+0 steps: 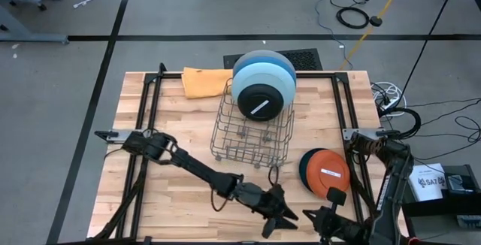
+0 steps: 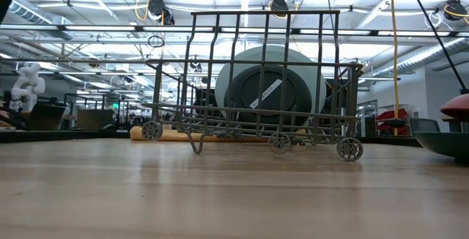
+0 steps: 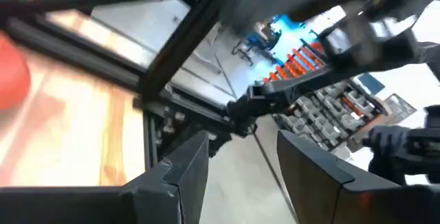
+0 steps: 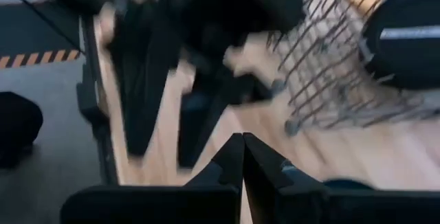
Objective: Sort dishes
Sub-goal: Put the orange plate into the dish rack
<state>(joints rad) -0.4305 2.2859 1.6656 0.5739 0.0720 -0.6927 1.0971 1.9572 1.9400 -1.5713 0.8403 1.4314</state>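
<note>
Dishes split between two spots: grey plate (image 1: 264, 54), blue plate (image 1: 263, 76) and black plate (image 1: 259, 101) standing on edge together at the far end of the wire rack (image 1: 252, 136), mid-surface; orange plate (image 1: 326, 171) lying flat on a dark dish on the wooden surface (image 1: 180, 147), right of the rack. Left tool (image 1: 289, 215) at the near edge, fingers (image 3: 185, 172) parted, nothing between them, touching nothing. Right tool (image 4: 242, 157) near the front right corner, just beside the orange plate, clenched tight, empty. Orange cloth (image 1: 204, 81) beyond the rack.

Open left hand (image 3: 237, 176), orange plate (image 3: 12, 73), table (image 3: 75, 135)
</note>
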